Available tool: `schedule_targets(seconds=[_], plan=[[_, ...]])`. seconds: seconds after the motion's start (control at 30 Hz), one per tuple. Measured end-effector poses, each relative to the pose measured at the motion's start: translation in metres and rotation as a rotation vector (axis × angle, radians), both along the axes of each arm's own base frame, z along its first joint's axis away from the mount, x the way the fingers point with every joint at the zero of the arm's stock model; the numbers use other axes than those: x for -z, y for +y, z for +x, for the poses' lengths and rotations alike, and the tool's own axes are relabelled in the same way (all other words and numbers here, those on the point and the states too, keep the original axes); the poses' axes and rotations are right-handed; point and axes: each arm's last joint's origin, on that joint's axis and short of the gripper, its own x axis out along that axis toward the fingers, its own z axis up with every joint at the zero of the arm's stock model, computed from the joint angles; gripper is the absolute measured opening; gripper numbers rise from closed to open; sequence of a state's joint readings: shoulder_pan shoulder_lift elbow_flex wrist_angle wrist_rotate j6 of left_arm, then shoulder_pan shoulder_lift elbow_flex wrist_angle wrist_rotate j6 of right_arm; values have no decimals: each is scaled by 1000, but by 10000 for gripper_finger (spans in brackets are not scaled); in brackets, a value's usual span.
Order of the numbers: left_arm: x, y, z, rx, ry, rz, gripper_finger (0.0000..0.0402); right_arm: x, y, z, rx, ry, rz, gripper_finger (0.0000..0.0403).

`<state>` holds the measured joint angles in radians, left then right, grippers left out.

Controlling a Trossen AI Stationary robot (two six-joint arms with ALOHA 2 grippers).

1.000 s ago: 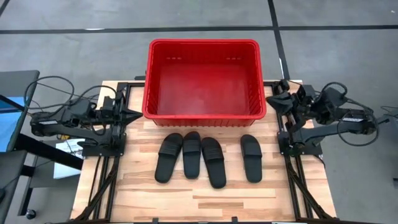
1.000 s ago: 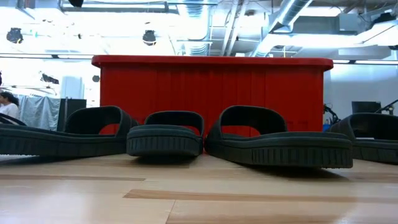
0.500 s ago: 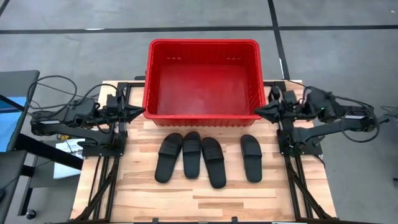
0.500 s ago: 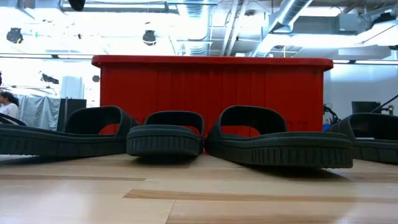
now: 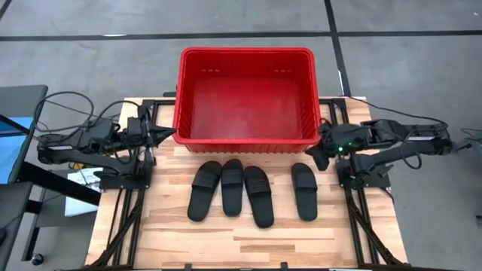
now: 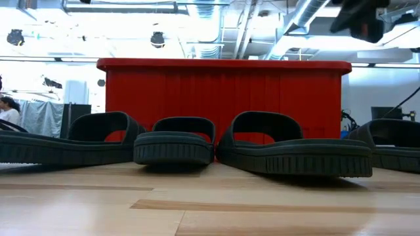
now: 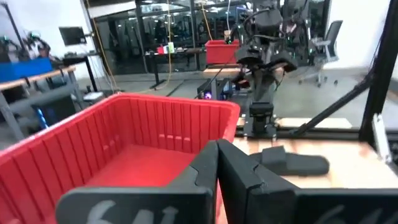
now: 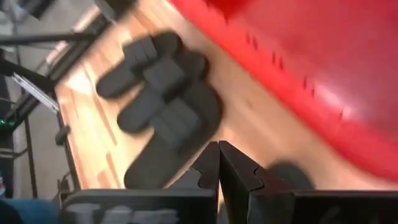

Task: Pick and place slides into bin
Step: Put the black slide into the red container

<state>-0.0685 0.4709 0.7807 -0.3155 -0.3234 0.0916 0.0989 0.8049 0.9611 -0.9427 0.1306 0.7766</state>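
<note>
Partly cropped slides (image 6: 177, 141) fronting bin (image 6: 223, 92)

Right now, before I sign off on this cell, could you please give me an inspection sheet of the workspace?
Surface: pale wooden tabletop, bare in front of the sandals.
Job's things: four black open-toe slide sandals in a row on the table; large red ribbed plastic basket behind them, empty.
Clutter: nothing seen.
Grippers: left gripper shut, beside the basket's left wall; right gripper shut, off the basket's front right corner, above the rightmost sandal's far end.
Cables: black cables looped behind the left arm.
Surroundings: grey floor.
</note>
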Motion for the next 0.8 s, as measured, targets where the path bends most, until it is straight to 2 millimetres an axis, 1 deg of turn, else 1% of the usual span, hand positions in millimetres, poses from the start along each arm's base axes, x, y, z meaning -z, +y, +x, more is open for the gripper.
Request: schedule_targets(seconds=[0.13, 0.27, 0.37, 0.47, 0.57, 0.8], plan=[[0, 0, 0, -1, 21, 93, 0, 7, 12, -1, -6, 85, 103, 0], [0, 0, 0, -3, 40, 164, 0, 15, 30, -1, -39, 206, 221, 0], [0, 0, 0, -2, 50, 204, 0, 22, 44, -1, -42, 302, 258, 0], [-2, 0, 0, -4, 39, 231, 0, 30, 58, 1, -19, 379, 253, 0], [-4, 0, 0, -7, 24, 262, 0, 39, 71, 3, 41, 443, 214, 0], [-4, 0, 0, -1, 33, 304, 0, 65, 99, 17, 173, 543, 142, 2]])
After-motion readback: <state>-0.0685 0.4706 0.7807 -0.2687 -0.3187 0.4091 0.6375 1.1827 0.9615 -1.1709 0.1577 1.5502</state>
